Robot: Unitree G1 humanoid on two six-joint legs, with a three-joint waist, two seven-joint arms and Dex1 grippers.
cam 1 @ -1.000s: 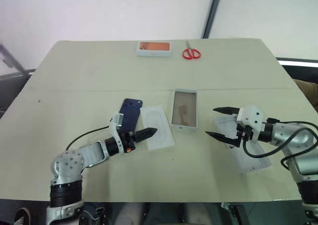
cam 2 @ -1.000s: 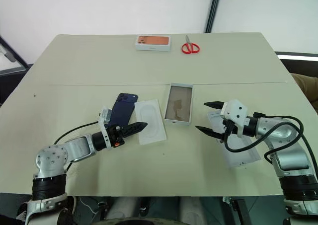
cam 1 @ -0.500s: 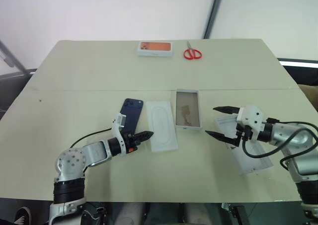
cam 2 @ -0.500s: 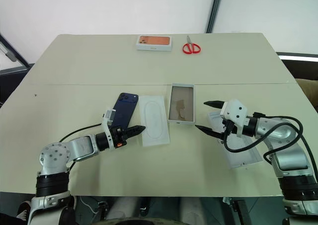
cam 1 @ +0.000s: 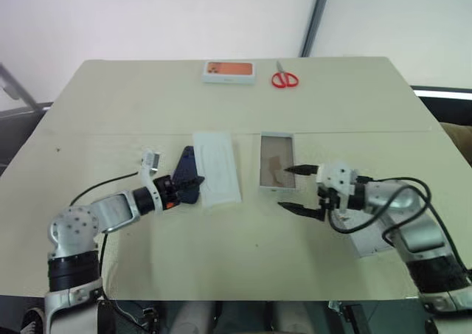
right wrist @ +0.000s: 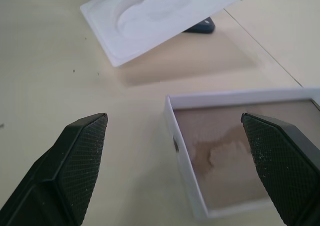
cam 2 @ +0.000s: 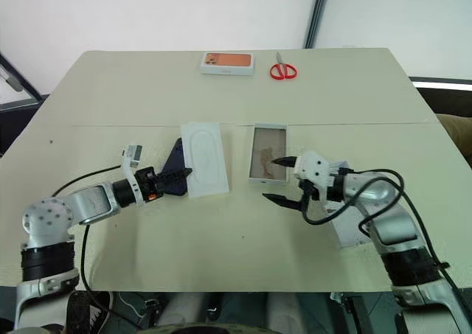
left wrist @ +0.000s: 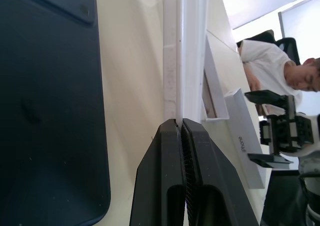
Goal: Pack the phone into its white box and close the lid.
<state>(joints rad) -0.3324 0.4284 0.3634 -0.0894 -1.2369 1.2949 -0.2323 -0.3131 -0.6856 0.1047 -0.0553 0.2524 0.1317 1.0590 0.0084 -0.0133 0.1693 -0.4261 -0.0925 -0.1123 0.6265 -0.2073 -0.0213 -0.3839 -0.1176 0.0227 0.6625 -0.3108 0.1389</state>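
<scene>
The dark blue phone (cam 1: 186,178) lies on the table, partly hidden by a flat white insert (cam 1: 216,168). My left gripper (cam 1: 193,183) is shut on the near edge of that insert and holds it tilted up at the phone's right side; the left wrist view shows the pinch (left wrist: 180,122) beside the phone (left wrist: 45,111). The white box (cam 1: 277,163) lies open, brownish inside, just right of the insert. My right gripper (cam 1: 285,187) is open at the box's near end, seen over the box's rim (right wrist: 225,95). The lid (cam 1: 372,238) lies under my right forearm.
An orange-topped box (cam 1: 228,71) and red scissors (cam 1: 284,78) sit at the table's far edge. A person (left wrist: 260,61) in a white shirt shows beyond the table in the left wrist view. The near half of the table holds the phone, box and lid.
My left gripper shut on the white insert and drew it leftward and up, to the phone's right side. My right gripper, still open, moved left from the lid to the box's near end.
</scene>
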